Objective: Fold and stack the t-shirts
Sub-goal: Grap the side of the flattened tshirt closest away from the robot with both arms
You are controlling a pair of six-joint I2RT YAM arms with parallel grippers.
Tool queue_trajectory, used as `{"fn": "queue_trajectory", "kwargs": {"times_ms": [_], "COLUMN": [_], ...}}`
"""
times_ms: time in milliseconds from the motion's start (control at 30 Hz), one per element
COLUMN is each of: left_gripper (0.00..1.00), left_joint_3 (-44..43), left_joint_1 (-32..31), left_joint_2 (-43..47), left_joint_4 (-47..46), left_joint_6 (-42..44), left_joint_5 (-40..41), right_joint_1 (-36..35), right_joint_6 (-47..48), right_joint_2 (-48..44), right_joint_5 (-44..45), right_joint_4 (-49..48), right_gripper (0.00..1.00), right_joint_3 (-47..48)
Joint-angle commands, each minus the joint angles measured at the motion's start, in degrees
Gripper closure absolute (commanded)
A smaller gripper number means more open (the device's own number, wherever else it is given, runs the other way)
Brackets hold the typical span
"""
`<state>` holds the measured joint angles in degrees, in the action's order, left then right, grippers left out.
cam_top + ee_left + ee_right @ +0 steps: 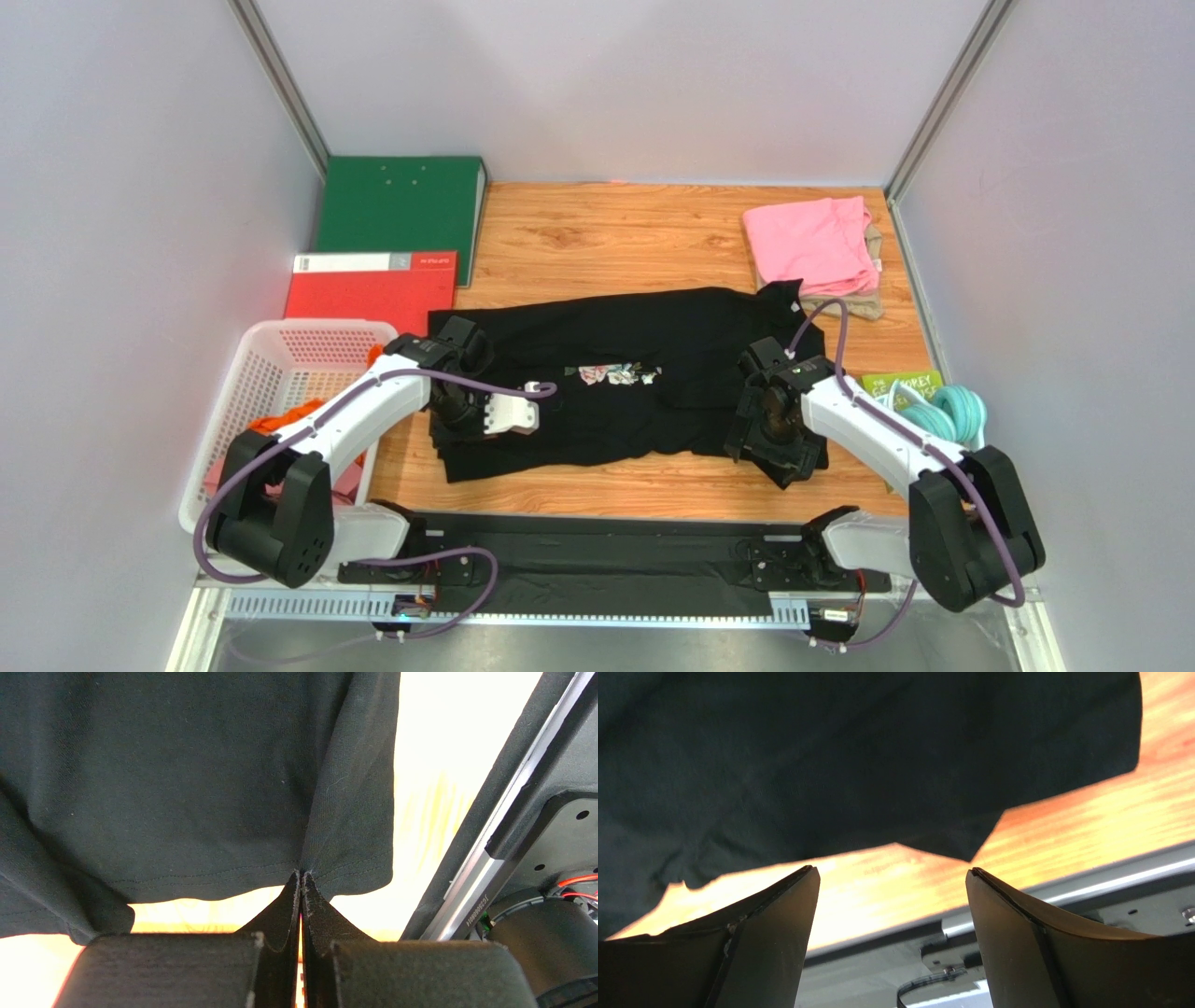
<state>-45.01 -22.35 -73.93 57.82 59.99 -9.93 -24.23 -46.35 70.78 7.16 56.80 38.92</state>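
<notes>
Across the middle of the light wooden table (603, 238) lies a large black cotton t-shirt (617, 413) with a small pink-and-white print on its chest, spread wide from left to right. At its left end, the left gripper (301, 875) has its jaws pressed fully together on the shirt's stitched hem, and the cloth puckers where the tips pinch it. At the shirt's right end, the right gripper (892, 871) has its jaws wide apart with nothing between them, just above the near edge of the black cloth and the bare wood. At the far right corner a folded pink t-shirt (811, 241) sits on a beige t-shirt (873, 291). A white plastic mesh basket (316, 329) at the left edge holds an orange t-shirt (281, 420). A green binder (400, 203) and a red binder (368, 287) lie at the far left. A teal coiled bundle (957, 413) rests at the right edge.
</notes>
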Motion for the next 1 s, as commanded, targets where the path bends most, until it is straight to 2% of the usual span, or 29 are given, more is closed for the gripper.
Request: {"fn": "queue_trajectory", "kwargs": {"times_ms": [0, 233, 600, 700, 800, 900, 933, 967], "left_gripper": [1.00, 1.00, 1.00, 1.00, 1.00, 1.00, 1.00, 1.00], "left_joint_3": [0.72, 1.95, 1.51, 1.07, 0.63, 0.19, -0.24, -0.34], "left_joint_1": [0.46, 0.73, 0.90, 0.90, 0.90, 0.90, 0.99, 0.99], "left_joint_2": [1.77, 2.39, 2.91, 3.00, 3.18, 3.44, 3.53, 3.62], "left_joint_4": [0.62, 0.27, 0.54, 0.54, 0.80, 1.24, 1.24, 1.33], "left_joint_6": [1.89, 1.98, 2.06, 1.98, 1.80, 1.71, 1.54, 1.54], "left_joint_5": [-0.53, -0.70, -0.35, -0.09, 0.27, 0.53, 0.62, 0.70], "right_joint_1": [-0.12, 3.83, 6.39, 6.30, 6.39, 6.30, 6.39, 6.39], "right_joint_6": [-1.38, 0.73, 0.47, 0.12, -0.15, 0.03, 0.12, 0.38], "right_joint_2": [2.51, 3.75, 4.36, 5.33, 7.00, 7.70, 7.53, 6.92], "right_joint_5": [4.70, 9.72, 6.20, 4.27, 2.35, 1.11, 1.02, 1.02], "right_joint_4": [-4.50, -4.32, -8.80, -11.25, -13.45, -14.17, -14.08, -13.82], "right_gripper": [0.17, 0.17, 0.19, 0.29, 0.53, 0.65, 0.77, 0.82], "right_joint_3": [2.82, 5.12, 0.90, -1.29, -2.70, -2.62, -2.44, -2.09]}}
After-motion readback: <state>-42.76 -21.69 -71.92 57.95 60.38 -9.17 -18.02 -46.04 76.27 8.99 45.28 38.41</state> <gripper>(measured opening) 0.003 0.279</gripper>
